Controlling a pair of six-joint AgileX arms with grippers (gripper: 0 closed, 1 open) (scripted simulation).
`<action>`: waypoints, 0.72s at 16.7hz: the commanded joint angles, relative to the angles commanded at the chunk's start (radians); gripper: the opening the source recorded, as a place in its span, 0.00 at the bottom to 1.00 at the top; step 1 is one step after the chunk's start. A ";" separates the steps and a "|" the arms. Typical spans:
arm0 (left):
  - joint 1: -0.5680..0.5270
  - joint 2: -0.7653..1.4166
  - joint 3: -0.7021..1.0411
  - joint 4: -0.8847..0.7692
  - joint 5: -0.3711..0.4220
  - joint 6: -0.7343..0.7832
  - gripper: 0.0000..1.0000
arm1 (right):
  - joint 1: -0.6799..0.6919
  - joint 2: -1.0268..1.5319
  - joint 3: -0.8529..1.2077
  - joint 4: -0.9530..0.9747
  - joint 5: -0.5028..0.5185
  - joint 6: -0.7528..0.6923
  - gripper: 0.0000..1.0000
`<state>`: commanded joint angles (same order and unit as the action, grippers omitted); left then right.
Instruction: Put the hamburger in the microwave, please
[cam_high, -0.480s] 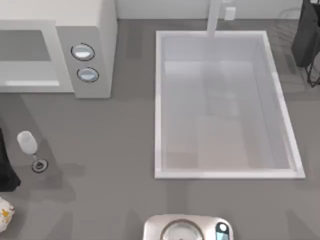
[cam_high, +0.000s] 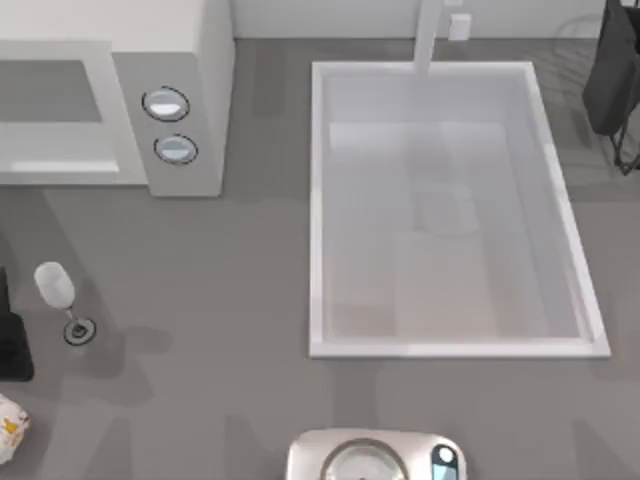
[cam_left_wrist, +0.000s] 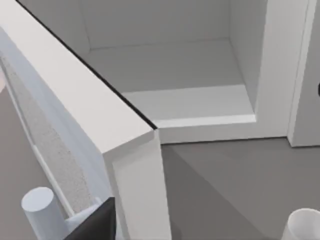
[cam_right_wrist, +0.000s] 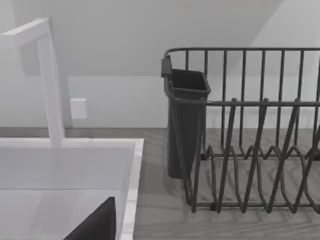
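- Left tool (cam_left_wrist: 95, 226) appeared as a dark tip in the left wrist view, facing the microwave; whether it was released or clenched could not be told.
- Left arm (cam_high: 10, 340) stood at the table's (cam_high: 230, 300) left edge, just beside the wine glass (cam_high: 55, 285) and apart from the hamburger.
- The hamburger (cam_high: 8, 428) lay on the table at the near left corner, partly cut by the top view's edge, outside the microwave and gripped by nothing.
- A silver scale (cam_high: 375, 458) sat at the near edge, about mid-table.
- The wine glass stood upright on the table between the hamburger and the microwave.
- The microwave (cam_high: 190, 60) occupied the far left, its two knobs (cam_high: 166, 104) stacked on the panel. The left wrist view showed its door (cam_left_wrist: 100, 125) open and its grey cavity (cam_left_wrist: 165, 65) with nothing inside.
- A white sink (cam_high: 320, 210) filled the centre-right of the table, with a faucet (cam_high: 428, 35) at its far rim.
- Right arm (cam_high: 615, 80) was out of the top view. The right tool (cam_right_wrist: 97, 222) showed as a dark tip over the sink's edge; its state could not be told.
- A dark dish rack (cam_right_wrist: 250, 135) with a utensil cup (cam_right_wrist: 185, 125) stood on the table beside the sink.
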<state>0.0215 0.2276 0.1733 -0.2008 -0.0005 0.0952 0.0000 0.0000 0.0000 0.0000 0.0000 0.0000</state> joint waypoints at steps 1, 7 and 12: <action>0.005 0.074 0.043 -0.055 0.000 0.021 1.00 | 0.000 0.000 0.000 0.000 0.000 0.000 1.00; 0.036 0.630 0.302 -0.398 0.000 0.142 1.00 | 0.000 0.000 0.000 0.000 0.000 0.000 1.00; 0.059 1.004 0.494 -0.645 0.000 0.239 1.00 | 0.000 0.000 0.000 0.000 0.000 0.000 1.00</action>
<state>0.0806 1.2313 0.6675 -0.8460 -0.0001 0.3338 0.0000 0.0000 0.0000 0.0000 0.0000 0.0000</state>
